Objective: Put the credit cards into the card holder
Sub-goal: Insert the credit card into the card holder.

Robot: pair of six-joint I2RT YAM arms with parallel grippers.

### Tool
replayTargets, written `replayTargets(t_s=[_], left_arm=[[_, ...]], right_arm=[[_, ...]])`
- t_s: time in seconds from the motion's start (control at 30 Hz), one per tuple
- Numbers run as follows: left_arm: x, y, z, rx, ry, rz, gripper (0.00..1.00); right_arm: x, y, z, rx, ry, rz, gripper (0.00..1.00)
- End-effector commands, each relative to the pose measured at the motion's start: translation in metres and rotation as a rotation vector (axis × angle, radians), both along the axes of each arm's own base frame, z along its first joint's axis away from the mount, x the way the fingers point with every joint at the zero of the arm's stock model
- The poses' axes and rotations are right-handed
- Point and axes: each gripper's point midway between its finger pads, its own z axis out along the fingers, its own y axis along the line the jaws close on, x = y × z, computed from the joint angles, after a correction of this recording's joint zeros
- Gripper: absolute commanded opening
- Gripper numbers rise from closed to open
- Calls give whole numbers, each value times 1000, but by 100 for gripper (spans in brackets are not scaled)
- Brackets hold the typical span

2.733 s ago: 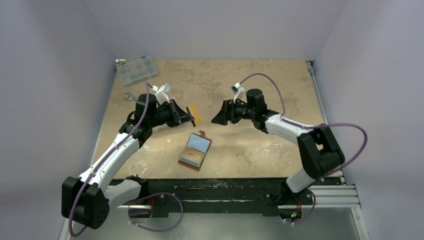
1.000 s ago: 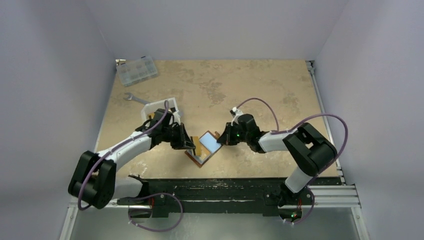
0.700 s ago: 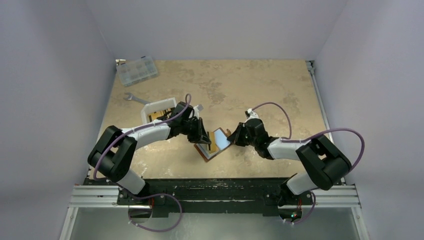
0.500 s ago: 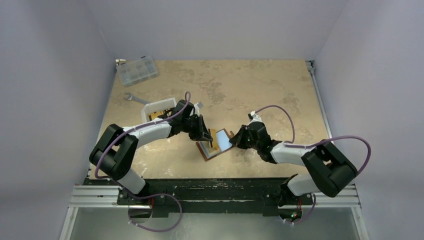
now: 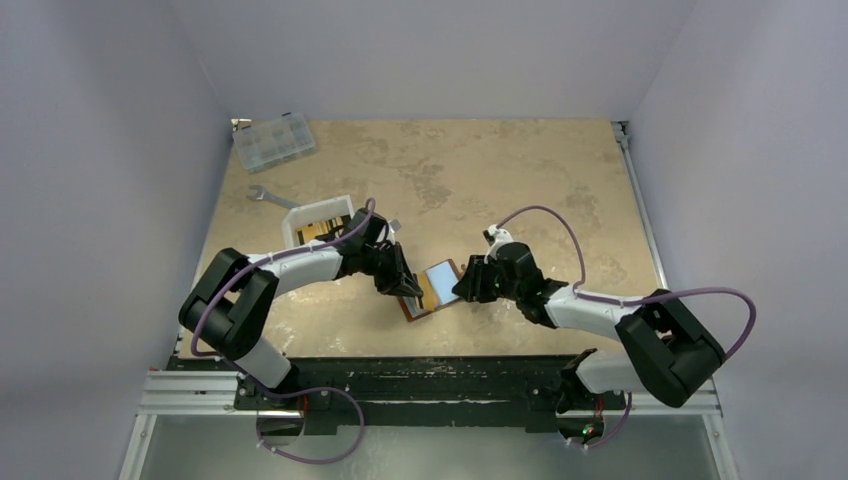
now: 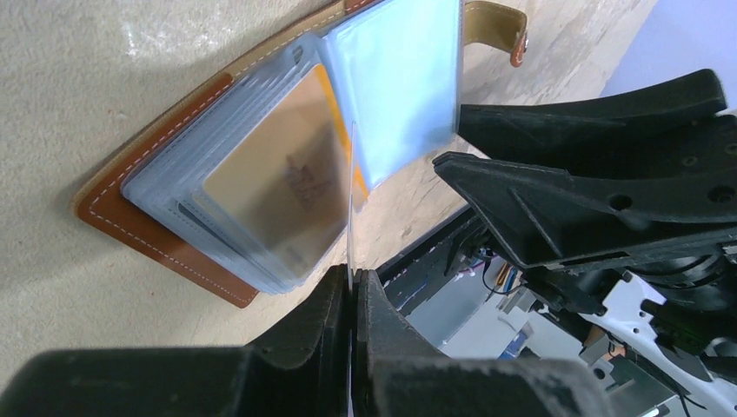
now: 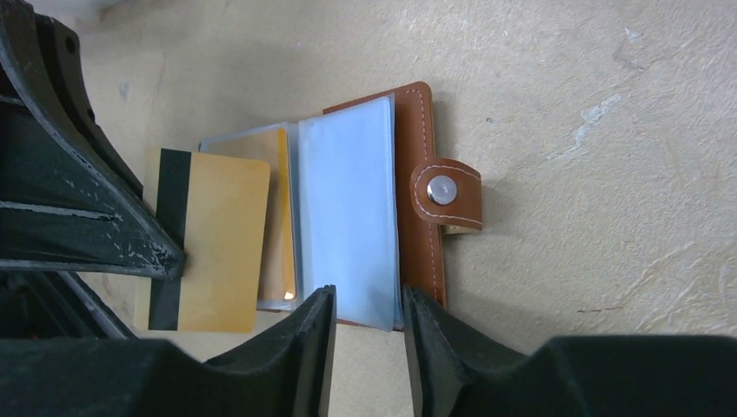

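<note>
Release is the change: we see the right gripper (image 7: 367,300), jaws pinched together a second ago, now parted around the sleeve (image 7: 348,217) edge. Left gripper (image 6: 352,282) clamps the yellow card (image 7: 213,239) at 9 o'clock of the unfolded card holder (image 7: 421,174); insertion remains.

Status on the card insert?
Left gripper shut on orange-yellow card, edge at the sleeves of the open card holder, not seated. Right gripper open astride a clear sleeve. Nothing blocking.

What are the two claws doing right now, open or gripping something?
Left gripper: closed, pinching the orange-yellow credit card.
Right gripper: open, jaws apart at the edge of the card holder's clear sleeve.
</note>
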Motion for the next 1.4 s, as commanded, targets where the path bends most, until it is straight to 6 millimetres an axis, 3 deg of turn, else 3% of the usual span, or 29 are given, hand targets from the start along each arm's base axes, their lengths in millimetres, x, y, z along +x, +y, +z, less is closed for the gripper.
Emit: replayTargets(t_s=[0.0, 0.17, 0.3, 0.57, 0.8, 1.1, 1.37], left_arm=[[-4, 2, 3, 3, -3, -4, 0], [1, -4, 3, -28, -8, 3, 0], [1, -7, 1, -50, 14, 15, 0], [-10, -4, -13, -45, 87, 29, 0], [-7, -6, -18, -73, 106, 34, 0], [-2, 6, -34, -54, 126, 45, 0], [9, 8, -34, -65, 70, 25, 0]], right_arm=[[16, 4, 23, -80, -98, 71, 44], [28, 15, 22, -115, -105, 127, 43], [35, 23, 8, -128, -83, 142, 25], [38, 14, -14, -176, -46, 92, 8], [37, 8, -19, -197, -44, 77, 5], [36, 9, -17, -192, -47, 82, 5], [36, 10, -20, -192, -40, 91, 5]])
